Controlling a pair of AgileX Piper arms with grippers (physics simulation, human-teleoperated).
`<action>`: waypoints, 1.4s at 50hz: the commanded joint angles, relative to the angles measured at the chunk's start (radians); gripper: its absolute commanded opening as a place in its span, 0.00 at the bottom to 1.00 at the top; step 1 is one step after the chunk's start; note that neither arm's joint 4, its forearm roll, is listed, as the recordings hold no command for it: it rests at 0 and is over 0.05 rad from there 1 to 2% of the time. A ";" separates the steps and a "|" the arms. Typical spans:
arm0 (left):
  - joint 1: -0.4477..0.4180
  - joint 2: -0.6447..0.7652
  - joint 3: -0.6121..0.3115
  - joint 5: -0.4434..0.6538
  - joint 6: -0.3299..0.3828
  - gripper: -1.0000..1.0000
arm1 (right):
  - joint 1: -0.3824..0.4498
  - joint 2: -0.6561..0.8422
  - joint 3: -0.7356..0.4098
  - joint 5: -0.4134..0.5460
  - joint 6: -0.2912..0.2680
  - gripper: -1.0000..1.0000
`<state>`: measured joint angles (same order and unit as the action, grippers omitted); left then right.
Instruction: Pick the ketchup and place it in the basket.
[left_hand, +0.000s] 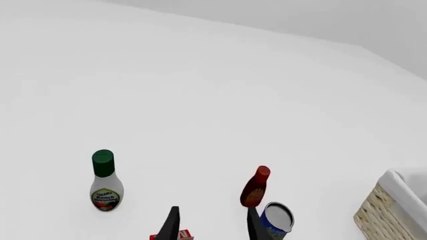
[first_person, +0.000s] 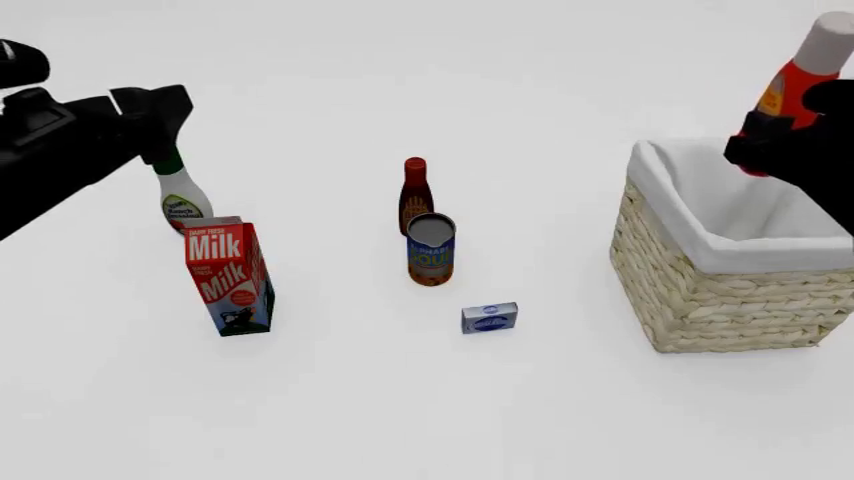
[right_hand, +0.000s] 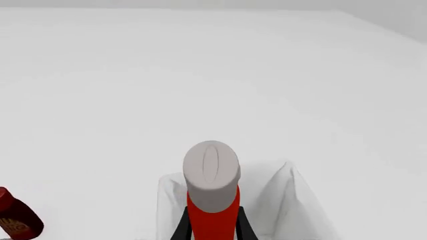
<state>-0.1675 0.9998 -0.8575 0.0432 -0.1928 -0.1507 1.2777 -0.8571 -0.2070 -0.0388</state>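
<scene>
ketchup (first_person: 797, 84): held in the air by the right gripper (first_person: 771, 150), above the far right part of the basket; tilted, white cap up and to the right; cap and red body also seen in the right wrist view (right_hand: 212, 200)
right gripper: fingers (right_hand: 181, 227) clamped on either side of the red body, below the cap
basket (first_person: 694, 290): at the right of the table, white lining seen inside; nothing seen in the visible part
left gripper (left_hand: 210, 227): raised at the far left, nothing held; fingers spread with a gap between the tips
milk carton (first_person: 230, 277): upright, left side, near
white bottle with green cap (first_person: 180, 196): upright, just behind the carton, partly hidden by the left arm
dark red-brown bottle (first_person: 415, 195): upright, centre
can (first_person: 431, 249): just in front of the dark bottle
small blue box (first_person: 490, 318): nearer than the can, slightly right
</scene>
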 joint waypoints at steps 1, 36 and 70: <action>-0.002 0.004 0.002 -0.004 0.000 1.00 | -0.038 0.030 0.010 -0.026 0.017 0.00; -0.007 0.016 -0.004 -0.011 -0.001 1.00 | -0.099 0.147 0.057 -0.122 0.018 0.00; 0.004 0.012 0.015 -0.024 -0.006 1.00 | -0.131 0.285 0.064 -0.188 0.000 0.00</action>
<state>-0.1657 1.0116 -0.8476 0.0234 -0.1969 -0.2721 1.5092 -0.7974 -0.3812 -0.0499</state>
